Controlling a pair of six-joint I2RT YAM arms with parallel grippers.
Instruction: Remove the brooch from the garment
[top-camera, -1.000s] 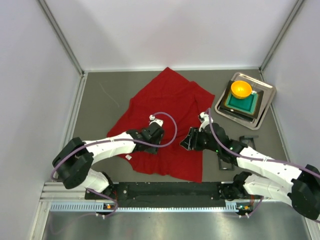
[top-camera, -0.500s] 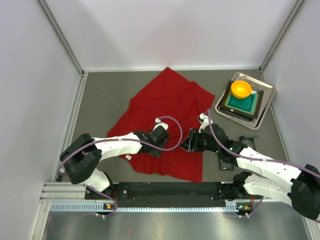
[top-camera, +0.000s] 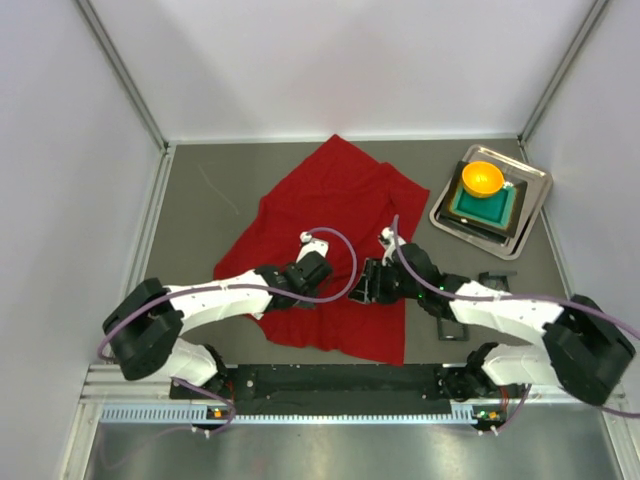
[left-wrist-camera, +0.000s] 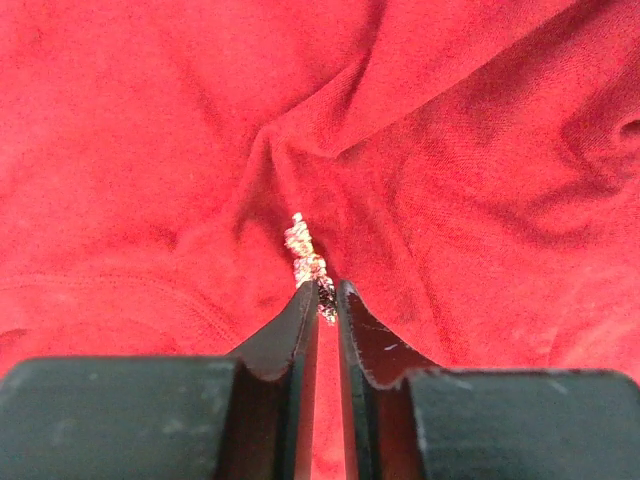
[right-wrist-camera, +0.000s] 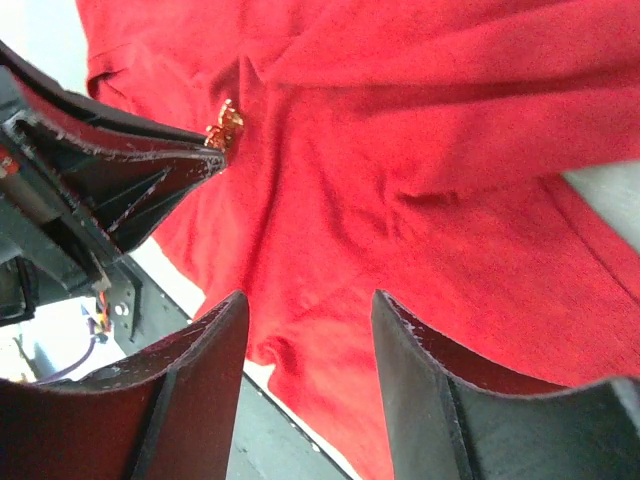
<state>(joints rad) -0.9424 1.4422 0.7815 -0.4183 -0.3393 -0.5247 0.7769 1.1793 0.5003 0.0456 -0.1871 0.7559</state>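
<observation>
The red garment (top-camera: 330, 200) lies spread on the grey table, wrinkled in both wrist views (left-wrist-camera: 460, 130) (right-wrist-camera: 400, 150). The brooch (left-wrist-camera: 304, 252), a tiny pale jagged ornament, sits on a fold of the cloth. My left gripper (left-wrist-camera: 322, 292) is closed to a thin slit, its tips pinching the brooch's lower end. In the right wrist view the brooch (right-wrist-camera: 224, 124) shows at the tip of the left fingers (right-wrist-camera: 140, 160). My right gripper (right-wrist-camera: 306, 300) is open and empty above the cloth, just right of the left one. In the top view both grippers (top-camera: 322, 278) (top-camera: 362, 284) meet over the garment's lower middle; the brooch is hidden there.
A metal tray (top-camera: 530, 215) at the back right holds a green block (top-camera: 482, 206) with an orange bowl (top-camera: 482, 178) on it. Small black parts (top-camera: 497, 277) lie on the table on either side of the right forearm. The garment's near hem (right-wrist-camera: 260, 365) lies close to the table's front rail.
My right gripper has moved left toward the left gripper. The left gripper shifted slightly on the cloth and stays at the brooch.
</observation>
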